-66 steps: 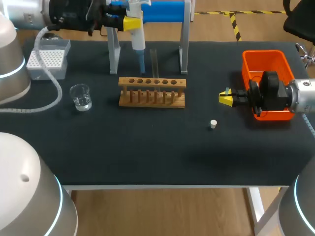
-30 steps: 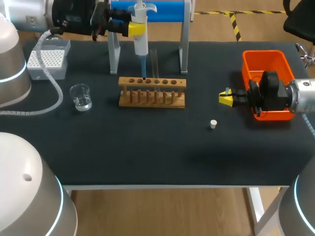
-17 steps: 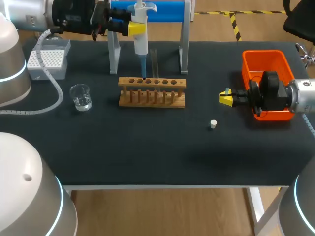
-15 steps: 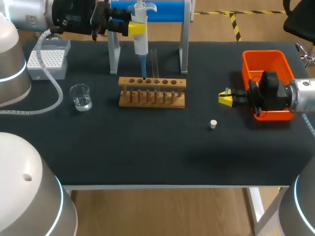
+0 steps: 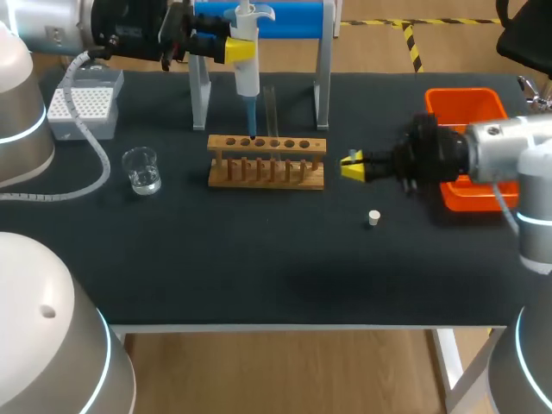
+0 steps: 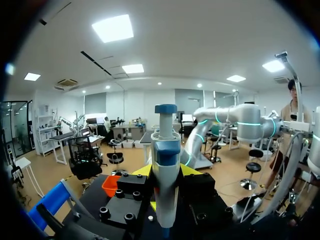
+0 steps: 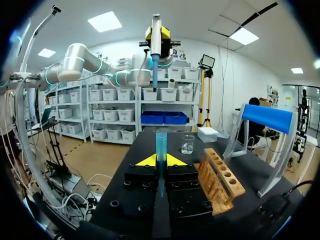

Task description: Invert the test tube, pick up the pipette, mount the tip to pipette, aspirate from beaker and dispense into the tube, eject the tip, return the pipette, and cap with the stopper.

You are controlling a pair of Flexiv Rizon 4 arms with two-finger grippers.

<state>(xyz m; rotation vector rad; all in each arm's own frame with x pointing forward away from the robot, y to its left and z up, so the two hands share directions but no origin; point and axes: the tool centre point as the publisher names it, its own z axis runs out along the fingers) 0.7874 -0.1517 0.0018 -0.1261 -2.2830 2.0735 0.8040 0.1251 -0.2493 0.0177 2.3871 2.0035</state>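
Within the right gripper (image 7: pixel 160 161), only its wrist view resolves the tip (image 7: pixel 160 142).

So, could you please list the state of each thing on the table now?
left gripper, shut on the pipette.
pipette, held upright, off the table.
right gripper, shut on the pipette tip.
test tube, upright in the rack, uncapped.
beaker, upright, some clear liquid inside.
stopper, loose on the table.
test tube rack, standing.
tip box, uncovered.
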